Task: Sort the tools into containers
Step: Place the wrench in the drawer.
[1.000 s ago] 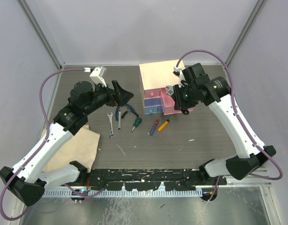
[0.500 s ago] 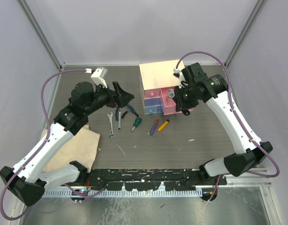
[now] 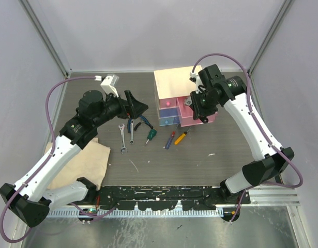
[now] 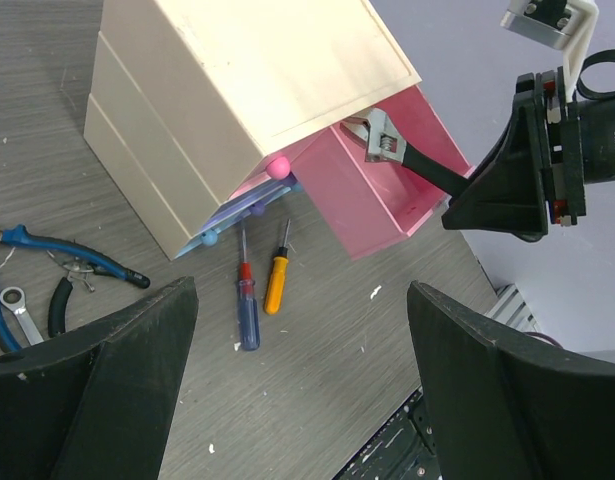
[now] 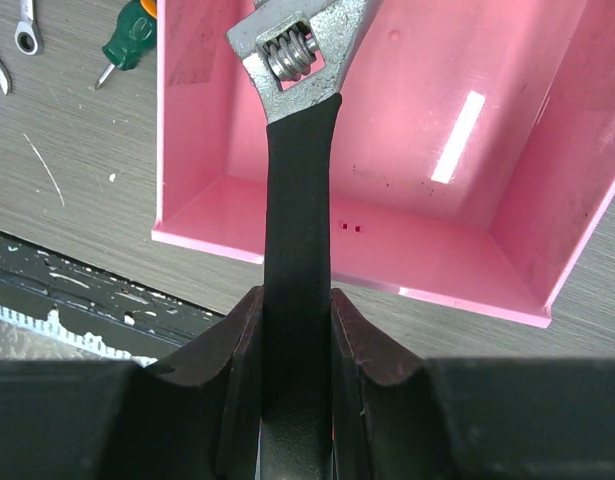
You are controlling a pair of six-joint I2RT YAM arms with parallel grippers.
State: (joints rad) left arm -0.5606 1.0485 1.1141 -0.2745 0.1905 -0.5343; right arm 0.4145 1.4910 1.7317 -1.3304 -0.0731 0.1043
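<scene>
While the right gripper pinches the adjustable wrench above the open pink drawer at the far right, placing seems in hand; next, I judge, lower and release; the left gripper is spread.

My left arm stretched forward from its base with elbow bent, left gripper held level with jaws spread wide, my right arm arched high, right gripper angled downward, fingers clamped on the black handle of a wrench

The chest is cream, its open drawer pink. The wrench has a black handle and a silver head. At seven o'clock of the chest lies a green-handled screwdriver on the grey, streaked tabletop.
</scene>
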